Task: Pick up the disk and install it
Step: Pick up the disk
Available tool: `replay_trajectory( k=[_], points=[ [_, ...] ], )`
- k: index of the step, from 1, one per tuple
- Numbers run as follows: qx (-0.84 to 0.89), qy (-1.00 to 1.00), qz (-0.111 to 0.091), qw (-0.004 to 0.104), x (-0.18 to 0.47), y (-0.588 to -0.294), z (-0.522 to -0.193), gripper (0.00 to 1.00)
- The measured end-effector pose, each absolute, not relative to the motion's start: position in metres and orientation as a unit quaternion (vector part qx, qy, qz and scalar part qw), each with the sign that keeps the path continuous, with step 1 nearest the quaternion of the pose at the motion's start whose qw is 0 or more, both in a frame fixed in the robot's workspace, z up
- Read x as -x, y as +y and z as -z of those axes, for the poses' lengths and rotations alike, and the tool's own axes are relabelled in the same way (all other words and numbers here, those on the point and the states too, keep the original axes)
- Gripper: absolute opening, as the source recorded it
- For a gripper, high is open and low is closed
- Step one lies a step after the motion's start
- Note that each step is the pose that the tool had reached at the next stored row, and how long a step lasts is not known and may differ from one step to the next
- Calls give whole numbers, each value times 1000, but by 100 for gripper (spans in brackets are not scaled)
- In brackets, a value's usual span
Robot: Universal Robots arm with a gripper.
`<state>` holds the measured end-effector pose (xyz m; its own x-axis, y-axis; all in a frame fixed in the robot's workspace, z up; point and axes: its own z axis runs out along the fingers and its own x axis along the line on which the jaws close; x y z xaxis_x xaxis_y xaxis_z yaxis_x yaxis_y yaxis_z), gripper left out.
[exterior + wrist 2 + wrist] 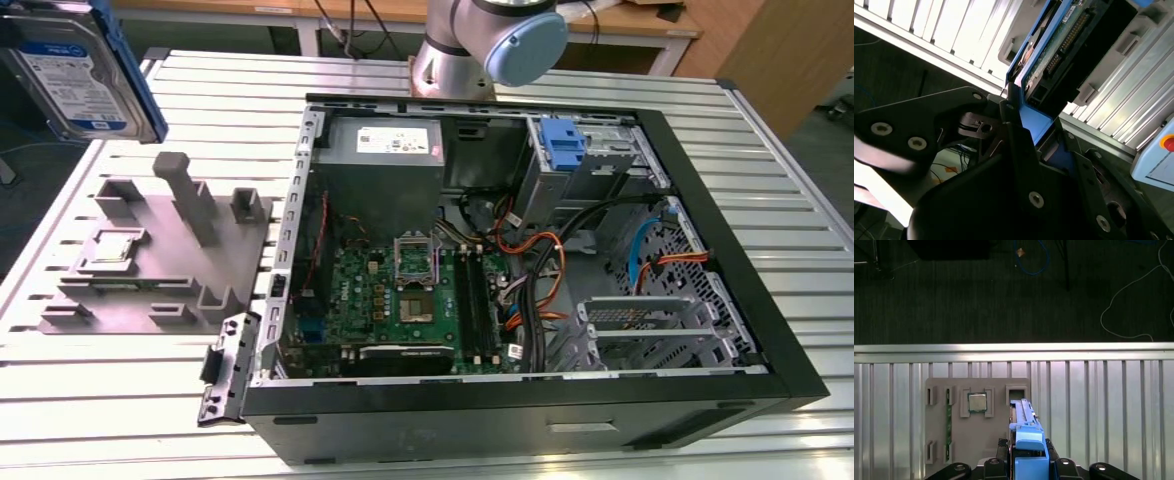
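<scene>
Blue-railed, one disk (74, 70) hangs clamped in the hand (1029, 462) above one grey fixture (180, 270) holding one chip (977, 402)

Disk (67, 75) w/ blue plastic rails (136, 80), ribbed shiny metal table (787, 200)

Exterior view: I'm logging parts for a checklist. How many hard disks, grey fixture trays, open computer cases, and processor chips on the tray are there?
disk: 1
grey fixture tray: 1
open computer case: 1
processor chip on the tray: 1
Total: 4
</scene>
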<state>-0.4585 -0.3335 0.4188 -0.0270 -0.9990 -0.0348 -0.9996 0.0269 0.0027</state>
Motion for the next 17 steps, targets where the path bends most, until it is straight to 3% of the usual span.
replay_trajectory(
  k=[17],
  points=[
    [697,716,-15,13,458,-334,-440,36]
  ],
)
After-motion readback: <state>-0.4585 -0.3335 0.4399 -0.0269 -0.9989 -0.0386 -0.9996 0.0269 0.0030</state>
